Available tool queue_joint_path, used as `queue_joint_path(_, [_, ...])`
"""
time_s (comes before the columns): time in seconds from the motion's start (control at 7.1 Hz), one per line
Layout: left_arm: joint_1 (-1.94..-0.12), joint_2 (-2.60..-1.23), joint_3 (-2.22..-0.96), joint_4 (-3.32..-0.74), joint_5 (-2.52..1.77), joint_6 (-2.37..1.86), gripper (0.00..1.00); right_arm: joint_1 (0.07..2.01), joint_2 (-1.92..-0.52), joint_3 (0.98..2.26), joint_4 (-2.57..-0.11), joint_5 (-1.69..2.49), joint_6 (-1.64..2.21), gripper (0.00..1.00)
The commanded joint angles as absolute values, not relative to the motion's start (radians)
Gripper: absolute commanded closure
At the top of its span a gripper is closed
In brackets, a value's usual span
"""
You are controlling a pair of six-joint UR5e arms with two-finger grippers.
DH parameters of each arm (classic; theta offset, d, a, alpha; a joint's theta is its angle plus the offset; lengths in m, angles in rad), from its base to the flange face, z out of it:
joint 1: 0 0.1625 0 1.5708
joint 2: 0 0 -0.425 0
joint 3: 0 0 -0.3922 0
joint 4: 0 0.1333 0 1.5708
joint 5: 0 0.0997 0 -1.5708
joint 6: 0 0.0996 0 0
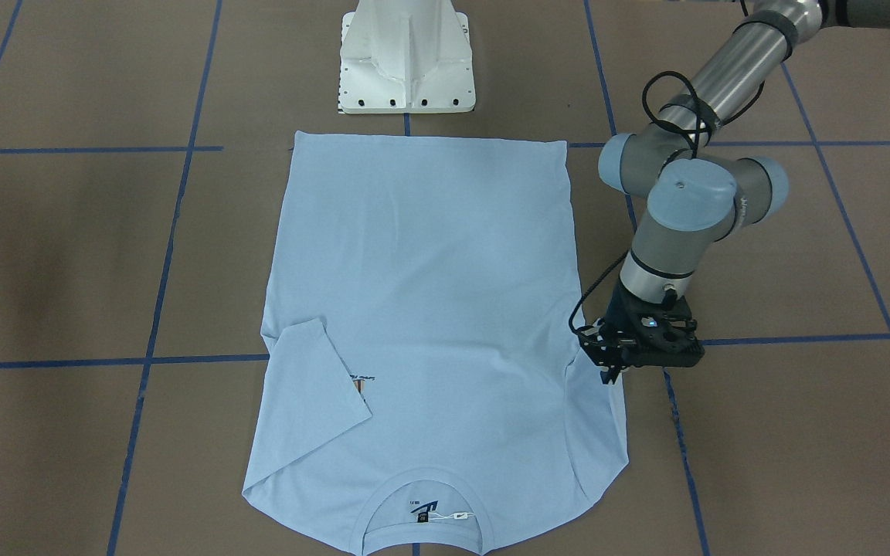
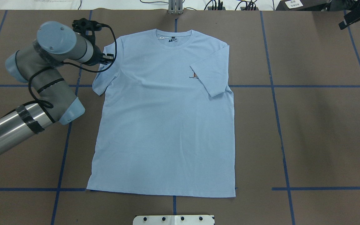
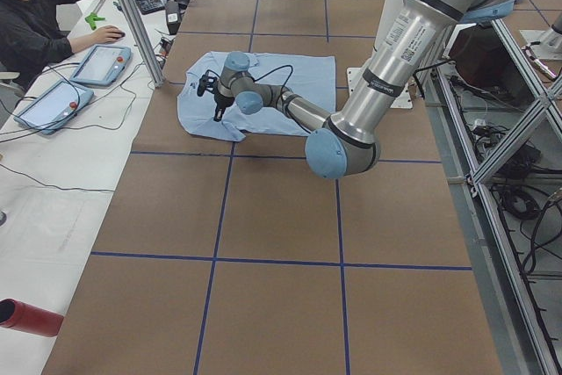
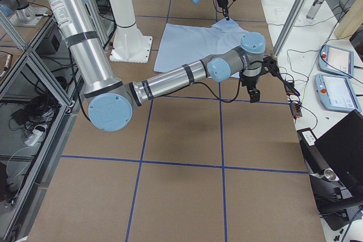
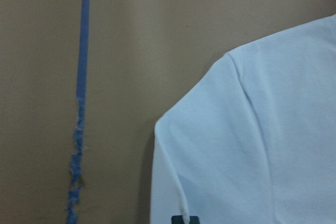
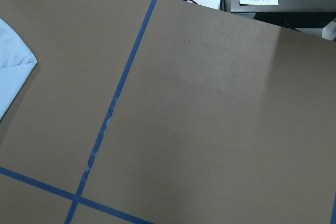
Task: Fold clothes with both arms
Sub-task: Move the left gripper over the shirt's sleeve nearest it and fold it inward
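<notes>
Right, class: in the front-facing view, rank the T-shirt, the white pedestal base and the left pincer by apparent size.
Largest: T-shirt.
Then white pedestal base, cropped by the frame.
Smallest: left pincer, but raised nearer the camera, so unsure.

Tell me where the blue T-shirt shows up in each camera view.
Front-facing: T-shirt centre, collar at bottom.
Overhead: T-shirt centre, collar at top.
Exterior left: T-shirt upper middle.
Exterior right: T-shirt upper middle.
Left wrist: T-shirt sleeve, lower right.
Right wrist: T-shirt corner, left edge.
Landmark: white pedestal base beside the hem, in the exterior views.
</notes>
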State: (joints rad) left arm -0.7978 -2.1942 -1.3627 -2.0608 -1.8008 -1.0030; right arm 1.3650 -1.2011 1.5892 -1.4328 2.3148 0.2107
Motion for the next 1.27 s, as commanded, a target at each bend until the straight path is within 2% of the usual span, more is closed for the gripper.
queue_joint_path(0.0, [-0.761,-2.307,-1.294,-1.997,-1.799,-1.049,1.0,1.364,-1.201,1.588,-1.433,2.313,0.212,0.0])
queue_joint_path(0.28, [-0.735,-2.38,-1.188,-2.008,-1.799,-1.09,1.0,1.364,-1.203,1.588,-1.433,2.313,0.215,0.0])
queue_joint_path(0.56, [-0.733,-2.388,-1.186,-2.014,-1.801,-1.092,1.0,1.364,-1.204,1.589,-1.433,2.313,0.215,0.0])
queue_joint_path(0.7, [-0.732,-2.391,-1.189,-2.014,-1.801,-1.107,0.91,1.364,-1.204,1.591,-1.433,2.313,0.216,0.0])
queue_joint_path(0.84, [-0.729,-2.382,-1.201,-2.016,-1.802,-1.089,0.01,1.362,-1.203,1.594,-1.433,2.313,0.227,0.0])
queue_joint_path(1.13, [-0.73,-2.324,-1.335,-2.0,-1.804,-1.074,0.0,1.281,-1.203,1.661,-1.431,2.312,0.419,0.0])
